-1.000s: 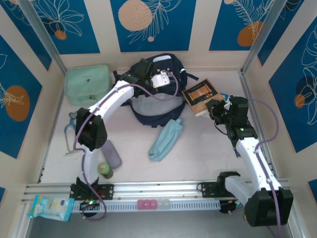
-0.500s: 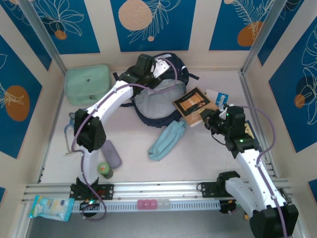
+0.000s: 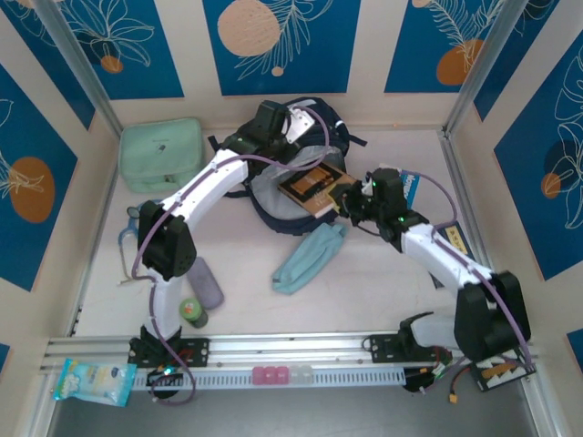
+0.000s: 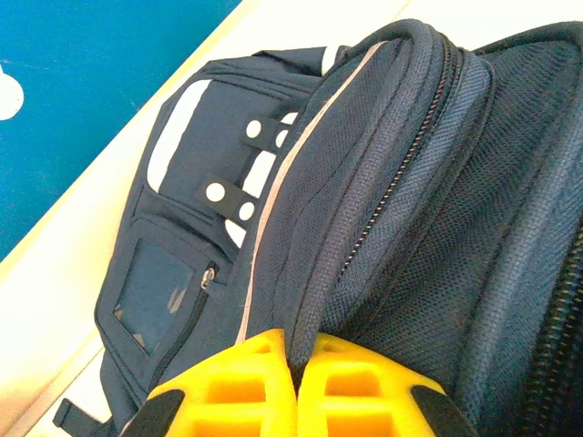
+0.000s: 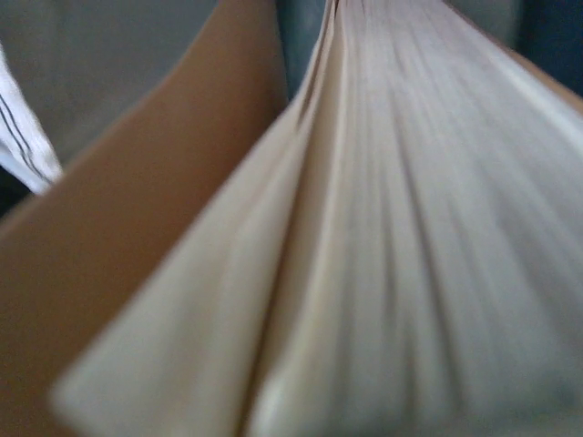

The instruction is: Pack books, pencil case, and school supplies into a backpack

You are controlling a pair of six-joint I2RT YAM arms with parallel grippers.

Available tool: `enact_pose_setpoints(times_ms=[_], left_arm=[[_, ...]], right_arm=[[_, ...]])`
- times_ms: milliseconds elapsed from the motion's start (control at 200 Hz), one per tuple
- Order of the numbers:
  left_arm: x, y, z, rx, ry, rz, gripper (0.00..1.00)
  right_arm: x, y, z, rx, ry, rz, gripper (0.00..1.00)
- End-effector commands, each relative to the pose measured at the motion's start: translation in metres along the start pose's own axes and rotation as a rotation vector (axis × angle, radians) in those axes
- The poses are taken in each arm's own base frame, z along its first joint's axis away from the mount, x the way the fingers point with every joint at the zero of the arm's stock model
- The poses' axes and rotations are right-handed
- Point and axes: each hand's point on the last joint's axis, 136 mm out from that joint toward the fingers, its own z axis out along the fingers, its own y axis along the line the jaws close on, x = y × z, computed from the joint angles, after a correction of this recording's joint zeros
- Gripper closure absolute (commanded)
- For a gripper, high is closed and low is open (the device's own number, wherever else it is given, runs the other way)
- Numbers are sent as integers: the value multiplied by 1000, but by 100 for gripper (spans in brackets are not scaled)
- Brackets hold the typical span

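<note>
The navy backpack (image 3: 305,127) lies at the back middle with its mouth held open. My left gripper (image 3: 273,121) is shut on the piped rim of that mouth; in the left wrist view the yellow fingers (image 4: 264,382) pinch the dark edge of the backpack (image 4: 410,182). My right gripper (image 3: 353,202) is shut on the brown book (image 3: 312,187), which is tilted over the opening. Its blurred pages (image 5: 410,228) face the right wrist camera. The light-blue pencil case (image 3: 308,257) lies just in front of the backpack. The greyish-purple school supplies case (image 3: 206,282) lies at the left front.
A mint-green bag (image 3: 162,155) sits at the back left. A small green bottle (image 3: 193,312) stands beside the purple case. A dark blue flat thing (image 3: 454,238), perhaps the other book, lies by the right wall. A blue-white card (image 3: 411,182) lies behind the right arm.
My right arm has carried the brown book leftward from the right side of the table to over the backpack's mouth. The left gripper has pulled the rim back, and the mouth now gapes wider.
</note>
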Motion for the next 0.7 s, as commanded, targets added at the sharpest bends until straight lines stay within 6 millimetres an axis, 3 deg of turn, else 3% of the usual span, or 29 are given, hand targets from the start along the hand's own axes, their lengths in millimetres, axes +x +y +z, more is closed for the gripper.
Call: enact_pose_setpoints(times_ms=[0,110,210,270,435,520,625,695], left_arm=[[-86,36,-61,-90,-279,-69,100],[-87,34,-65,-81,-280,-66,100],[-88,33,-67,-75,-281,-68,100],[-88,32,-66,-68,-284,-73,100],[-90,28,-67,-57,-291,-81,100],[-89,25,-65,-50,-286,-78,100],[-89,25,-65,-48,-282,-79,100],[-89,24,-66,-45,-281,-78,100]], right_arm=[[-36,86,4,-247,-104,-75,97],[-50,113,27,-339,-84,-64,97],[-54,109,56,-292,-94,-79,97],[-55,93,75,-237,-109,-74,98],[-61,15,118,-56,-169,11,98],[-64,-1,128,-25,-207,14,98],[-66,12,132,-54,-217,-3,98],[-69,43,126,-149,-231,-37,98]])
